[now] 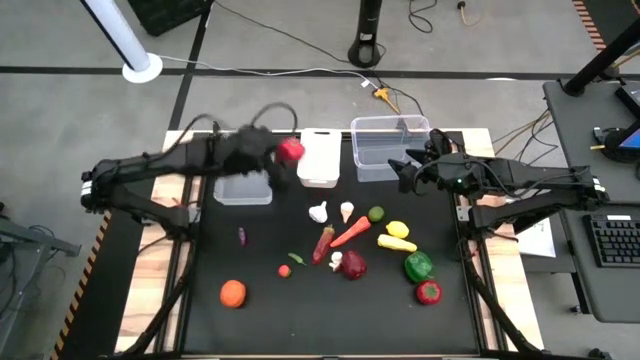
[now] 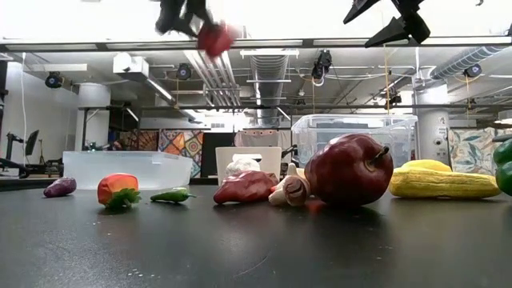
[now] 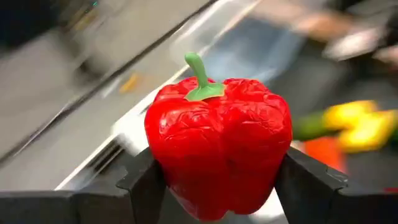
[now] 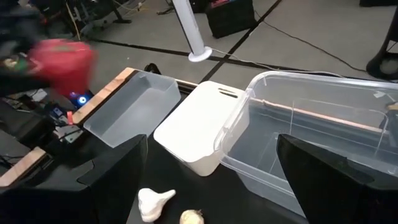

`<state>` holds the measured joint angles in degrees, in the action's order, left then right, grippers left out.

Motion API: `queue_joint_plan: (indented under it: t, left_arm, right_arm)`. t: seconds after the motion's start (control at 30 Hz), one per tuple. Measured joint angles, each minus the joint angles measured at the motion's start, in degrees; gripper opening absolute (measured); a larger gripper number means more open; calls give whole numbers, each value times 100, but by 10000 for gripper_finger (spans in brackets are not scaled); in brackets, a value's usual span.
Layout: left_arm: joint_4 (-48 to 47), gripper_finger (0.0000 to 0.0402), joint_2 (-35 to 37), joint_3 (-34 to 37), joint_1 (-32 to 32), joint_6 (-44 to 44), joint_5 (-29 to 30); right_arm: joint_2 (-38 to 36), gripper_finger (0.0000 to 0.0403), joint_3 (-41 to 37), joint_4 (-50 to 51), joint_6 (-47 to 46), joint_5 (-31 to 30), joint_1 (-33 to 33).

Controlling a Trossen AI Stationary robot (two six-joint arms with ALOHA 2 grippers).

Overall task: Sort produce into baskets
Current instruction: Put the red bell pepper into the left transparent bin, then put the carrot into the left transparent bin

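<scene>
My left gripper [image 1: 284, 152] is shut on a red bell pepper [image 3: 219, 143], high above the table beside the left clear tub [image 1: 243, 186] and the white tub [image 1: 318, 157]; the pepper also shows in the high view [image 1: 291, 150] and the low view [image 2: 214, 38]. My right gripper [image 1: 404, 172] is open and empty, above the near edge of the right clear tub [image 1: 389, 146]. The rest of the produce lies on the black mat: garlic [image 1: 319, 212], carrot [image 1: 350, 233], lemon [image 1: 398, 230], banana [image 1: 397, 243], green pepper [image 1: 418, 266], another red pepper [image 1: 428, 292], orange [image 1: 233, 292], red apple [image 1: 353, 265]. My left gripper pinches the red pepper by its two opposite side walls [image 3: 163, 168] between its two fingers, low on the body. The pepper is lifted clear of the table, its green stem [image 3: 198, 70] pointing away from the fingers.
A lime [image 1: 375, 213], red chili [image 1: 323, 243], small green chili [image 1: 297, 258] and small purple piece [image 1: 241, 236] also lie on the mat. Bare mat lies near the left and front edges. Cables and a pole base [image 1: 142, 68] lie on the floor beyond the table.
</scene>
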<state>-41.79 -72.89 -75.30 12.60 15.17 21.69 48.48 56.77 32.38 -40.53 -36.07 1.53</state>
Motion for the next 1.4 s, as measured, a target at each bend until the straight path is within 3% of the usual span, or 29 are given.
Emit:
queue_joint_plan:
  t: [0.13,0.27,0.33,0.43,0.73,1.0,1.4]
  left_arm:
    - [-1179,232,-223,162,1560,365,-415]
    - [-1540,232,-640,429,3054,392,-1544]
    - [-1493,232,-879,556,3579,382,-2053]
    - [-1548,232,-1259,595,4025,248,-2138]
    - [-1651,233,-2039,466,4301,-76,-1349]
    - [-1817,236,-2351,486,4295,-119,-1169]
    - [-1924,315,-2270,486,4295,-239,-1021]
  right_arm:
    - [1,350,0,-11,2,2,-1]
    - [1,350,0,-10,2,7,-1]
    - [1,350,1,-10,2,7,-1]
    - [1,350,2,-9,2,9,-1]
    - [-1,350,2,-9,-49,29,-1]
    - [-4,350,2,-7,-150,59,-1]
    - [1,350,2,140,-7,0,-1]
